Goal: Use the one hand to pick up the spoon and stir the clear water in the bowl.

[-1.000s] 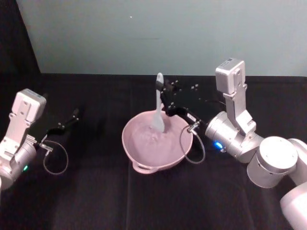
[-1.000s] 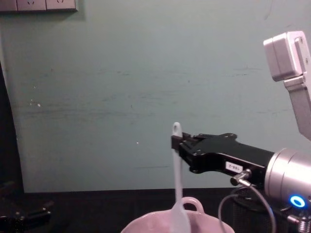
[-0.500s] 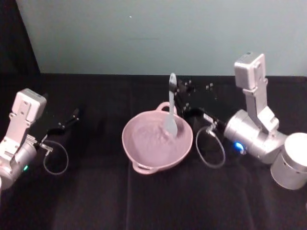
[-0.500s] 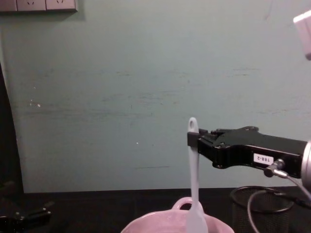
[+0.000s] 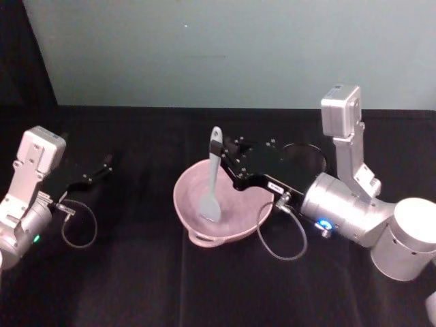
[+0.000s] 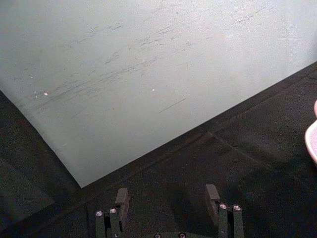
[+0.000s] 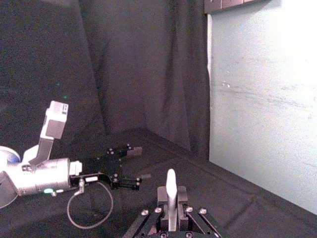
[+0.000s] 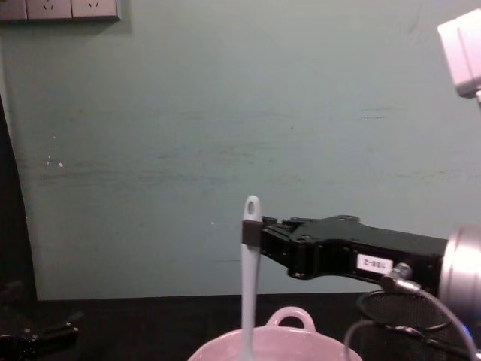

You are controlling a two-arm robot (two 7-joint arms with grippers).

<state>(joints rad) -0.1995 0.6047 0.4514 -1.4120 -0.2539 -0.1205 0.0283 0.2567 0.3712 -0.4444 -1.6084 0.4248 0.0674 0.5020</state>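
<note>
The pale pink bowl (image 5: pixel 238 214) sits mid-table, its loop handle (image 8: pixel 291 317) showing in the chest view. The white spoon (image 5: pixel 213 174) stands nearly upright, with its blade down inside the bowl at the left near side. My right gripper (image 5: pixel 219 151) reaches in from the right and is shut on the spoon's handle (image 8: pixel 250 259) just below the holed end. The handle tip (image 7: pixel 171 180) sticks up between the fingers. The clear water is too faint to make out. My left gripper (image 5: pixel 102 167) rests open at the far left, holding nothing (image 6: pixel 167 196).
A black wire-mesh cup (image 8: pixel 406 316) stands behind the right gripper, right of the bowl. Black cloth covers the table (image 5: pixel 136 272), with a pale green wall behind it. A cable loop (image 5: pixel 279 235) hangs from the right wrist near the bowl's right rim.
The right gripper has swung the spoon from the bowl's right side to its left near side. The blade stays inside the bowl. The left arm has not moved.
</note>
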